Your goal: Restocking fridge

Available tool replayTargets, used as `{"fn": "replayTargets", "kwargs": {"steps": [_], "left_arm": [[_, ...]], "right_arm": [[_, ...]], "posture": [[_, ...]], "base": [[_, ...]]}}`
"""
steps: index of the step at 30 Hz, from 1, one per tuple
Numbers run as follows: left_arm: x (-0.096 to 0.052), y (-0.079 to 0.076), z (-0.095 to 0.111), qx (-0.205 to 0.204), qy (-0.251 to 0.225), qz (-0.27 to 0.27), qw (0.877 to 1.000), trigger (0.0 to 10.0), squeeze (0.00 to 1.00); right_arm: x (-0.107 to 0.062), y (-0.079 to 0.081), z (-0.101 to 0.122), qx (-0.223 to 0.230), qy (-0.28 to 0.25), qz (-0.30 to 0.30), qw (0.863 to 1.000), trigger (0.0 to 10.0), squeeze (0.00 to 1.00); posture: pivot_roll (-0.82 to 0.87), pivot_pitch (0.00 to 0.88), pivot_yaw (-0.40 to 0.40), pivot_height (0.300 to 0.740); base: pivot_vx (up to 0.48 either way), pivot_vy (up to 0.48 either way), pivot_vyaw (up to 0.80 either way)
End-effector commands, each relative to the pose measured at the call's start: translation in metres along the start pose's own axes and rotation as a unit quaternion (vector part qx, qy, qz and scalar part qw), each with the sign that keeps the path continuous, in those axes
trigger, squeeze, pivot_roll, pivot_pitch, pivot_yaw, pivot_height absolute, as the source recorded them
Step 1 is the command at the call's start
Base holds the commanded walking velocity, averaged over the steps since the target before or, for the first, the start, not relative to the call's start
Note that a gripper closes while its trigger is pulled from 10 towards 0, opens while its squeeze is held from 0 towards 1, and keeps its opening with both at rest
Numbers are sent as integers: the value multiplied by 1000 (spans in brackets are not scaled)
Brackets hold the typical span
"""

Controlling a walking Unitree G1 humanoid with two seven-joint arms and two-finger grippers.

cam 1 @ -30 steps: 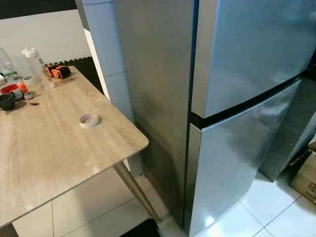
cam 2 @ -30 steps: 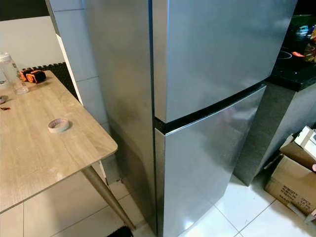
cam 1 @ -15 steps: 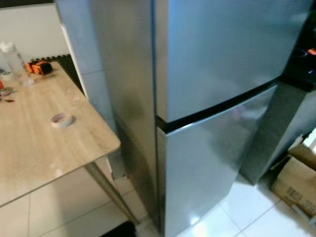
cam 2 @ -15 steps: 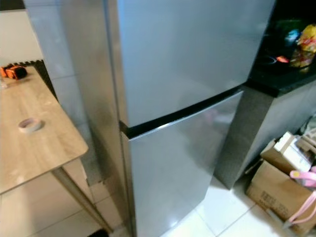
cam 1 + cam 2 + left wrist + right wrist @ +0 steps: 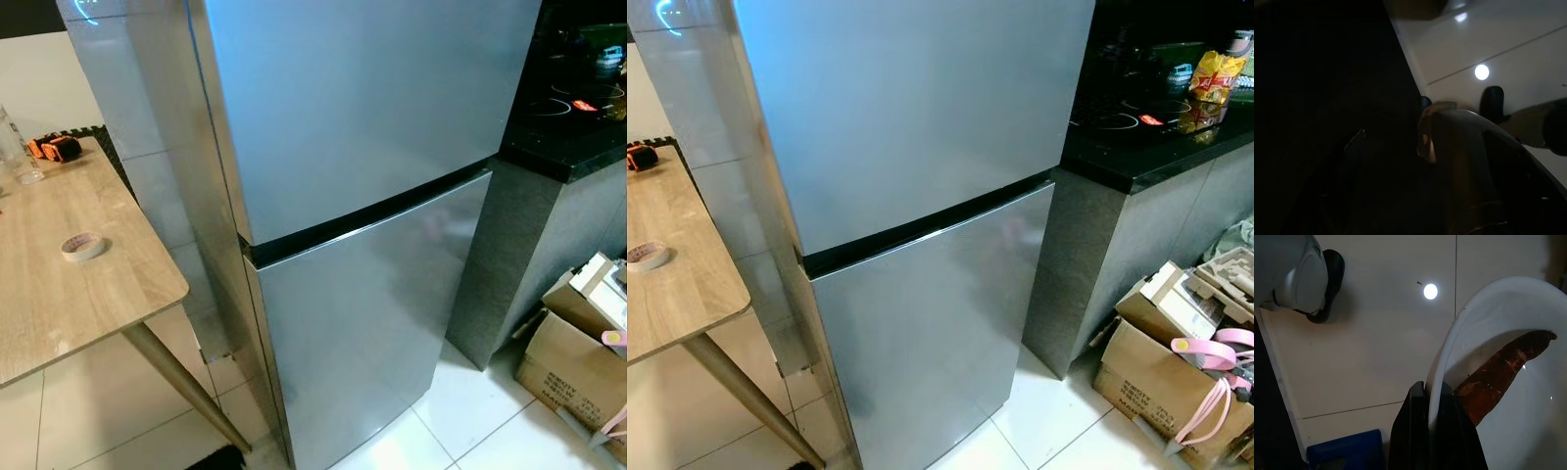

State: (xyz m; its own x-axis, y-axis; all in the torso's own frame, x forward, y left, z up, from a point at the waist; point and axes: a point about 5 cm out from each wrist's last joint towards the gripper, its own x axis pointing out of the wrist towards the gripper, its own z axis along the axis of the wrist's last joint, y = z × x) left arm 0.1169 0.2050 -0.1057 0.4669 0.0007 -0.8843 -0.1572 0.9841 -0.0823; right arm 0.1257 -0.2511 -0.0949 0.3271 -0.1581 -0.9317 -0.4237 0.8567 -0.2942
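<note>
A tall silver fridge (image 5: 362,147) stands straight ahead, with its upper door and its lower door (image 5: 367,323) both closed. In the right wrist view my right gripper (image 5: 1431,390) is shut on the rim of a white bowl (image 5: 1464,328), and a brown, elongated piece of food (image 5: 1503,367) lies inside the bowl. Below the bowl is white tiled floor. The left wrist view is very dark. A rounded, dim brownish object (image 5: 1449,147) sits close before that camera, and I cannot make out what it is.
A wooden table (image 5: 59,313) stands to the left of the fridge with a tape roll (image 5: 82,246), an orange-black tool (image 5: 54,148) and a slanted leg (image 5: 186,392). To the right are a black counter (image 5: 568,108), a yellow snack bag (image 5: 1213,73) and cardboard boxes (image 5: 578,362).
The camera has swung to the right: the fridge now sits in the middle, the table has slid left, and the counter and boxes have come into view. The fridge doors stay closed.
</note>
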Motion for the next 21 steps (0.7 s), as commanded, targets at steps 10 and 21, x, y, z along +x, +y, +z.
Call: {"fn": "replayTargets", "kwargs": {"steps": [10,21], "left_arm": [[4,-9,13,0,-19,-2,1000,10000,0],[5,-8,20,-17,-36,19,999,10000,0]], "right_arm": [[0,-1,5,-4,-8,1,1000,10000,0],[1,1,8,-3,-10,2,1000,10000,0]], "posture": [[-82,0,24,740],[-82,0,24,740]], "base": [[0,-218,0],[0,-104,0]]}}
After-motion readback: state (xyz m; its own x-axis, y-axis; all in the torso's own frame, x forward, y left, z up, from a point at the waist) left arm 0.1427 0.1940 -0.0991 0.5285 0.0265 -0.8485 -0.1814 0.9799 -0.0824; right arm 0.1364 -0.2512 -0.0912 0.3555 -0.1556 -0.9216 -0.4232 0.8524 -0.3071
